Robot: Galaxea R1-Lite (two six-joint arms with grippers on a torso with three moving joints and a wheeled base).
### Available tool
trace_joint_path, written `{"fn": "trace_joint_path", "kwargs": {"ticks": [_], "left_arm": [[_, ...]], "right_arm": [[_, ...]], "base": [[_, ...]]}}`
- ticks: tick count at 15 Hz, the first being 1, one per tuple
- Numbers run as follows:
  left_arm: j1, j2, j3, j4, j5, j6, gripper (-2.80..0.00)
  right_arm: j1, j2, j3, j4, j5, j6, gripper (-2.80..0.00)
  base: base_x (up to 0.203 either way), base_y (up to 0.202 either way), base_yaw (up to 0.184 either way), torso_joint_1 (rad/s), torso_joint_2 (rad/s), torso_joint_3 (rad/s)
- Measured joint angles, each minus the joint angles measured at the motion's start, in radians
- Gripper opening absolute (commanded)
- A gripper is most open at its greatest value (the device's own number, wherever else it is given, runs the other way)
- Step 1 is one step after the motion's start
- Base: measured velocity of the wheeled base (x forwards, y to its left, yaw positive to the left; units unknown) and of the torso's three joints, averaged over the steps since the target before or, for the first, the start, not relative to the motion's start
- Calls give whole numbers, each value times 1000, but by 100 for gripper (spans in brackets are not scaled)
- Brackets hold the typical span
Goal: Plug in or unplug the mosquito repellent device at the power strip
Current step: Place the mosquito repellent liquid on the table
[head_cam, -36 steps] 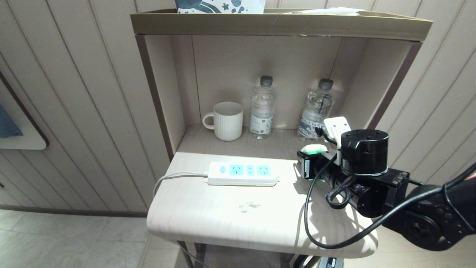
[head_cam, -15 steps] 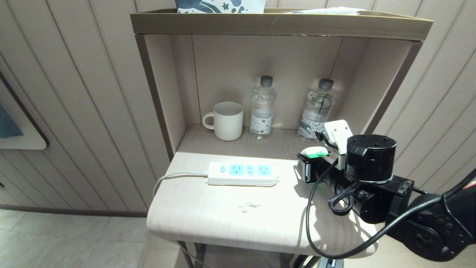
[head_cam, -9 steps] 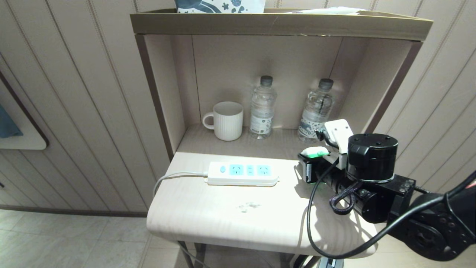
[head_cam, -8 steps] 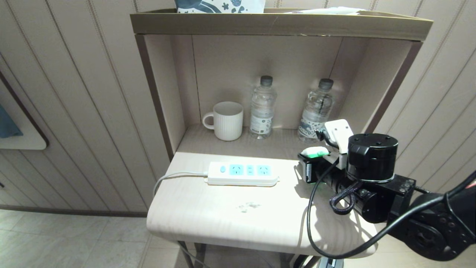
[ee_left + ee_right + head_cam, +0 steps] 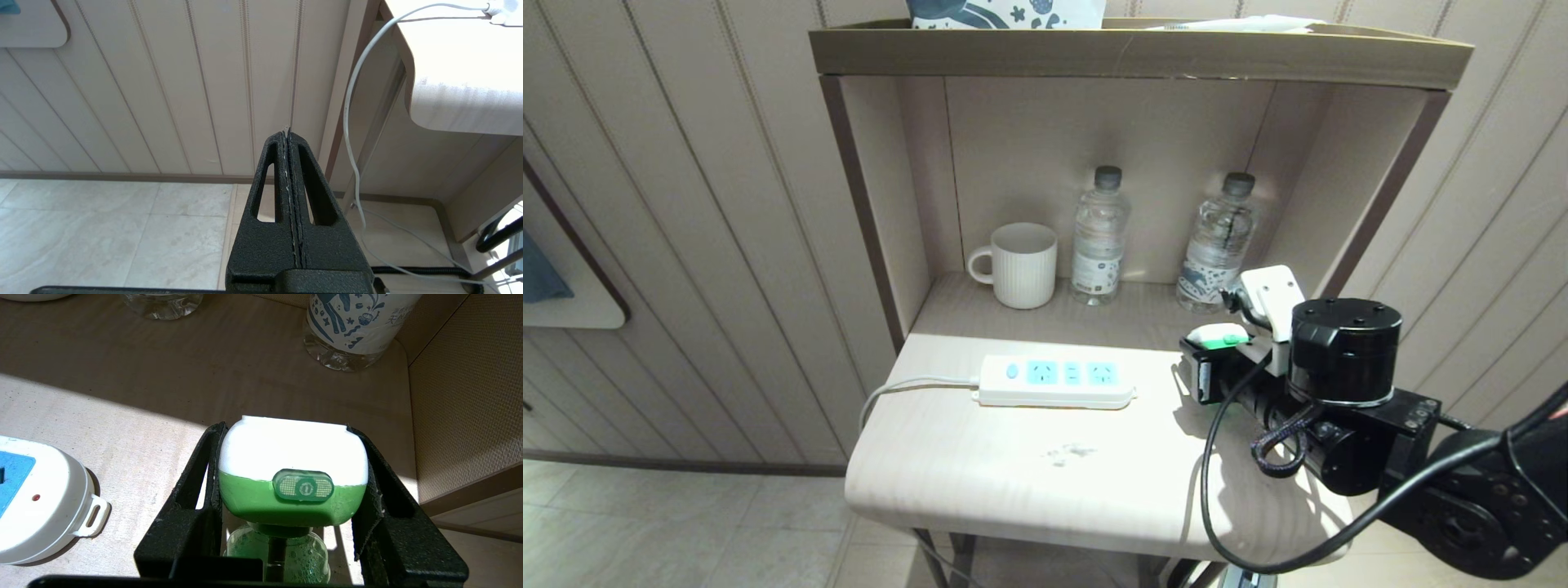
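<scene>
Both right gripper (image 5: 292, 486) jaws clamp the mosquito repellent device (image 5: 292, 473) beside the power strip (image 5: 1055, 381).

A pale wood-grain bench (image 5: 980, 482) with rounded corners juts from a beige open shelf unit (image 5: 1143, 57) framed in dark brown. Cream vertically grooved wall panelling (image 5: 703, 245) surrounds it above a brown skirting board (image 5: 686, 467) and glossy pale marbled floor tiles (image 5: 645, 531). Bright light falls across the bench.

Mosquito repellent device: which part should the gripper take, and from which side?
Grip the rounded white-and-green head of the mosquito repellent device across its two flat sides, coming level from the table's right end. The right gripper already brackets it there, which probably suits better than the slimmer liquid bottle below.
</scene>
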Motion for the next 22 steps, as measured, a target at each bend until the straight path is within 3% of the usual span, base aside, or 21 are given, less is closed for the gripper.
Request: {"fn": "trace_joint_path", "kwargs": {"ticks": [5,6,18,22], "left_arm": [[0,0,0,0,0,0,-280],[0,0,0,0,0,0,-280],[0,0,0,0,0,0,-280],[0,0,0,0,0,0,-280]], "right_arm": [[-1,-1,2,0,0,0,-280],[-1,-1,2,0,0,0,0],[7,-53,0,9,-2,1,0],[40,-154,-12,101,-7,0,0]], "base": [[0,0,0,0,0,0],[0,0,0,0,0,0],[0,0,0,0,0,0],[0,0,0,0,0,0]]}}
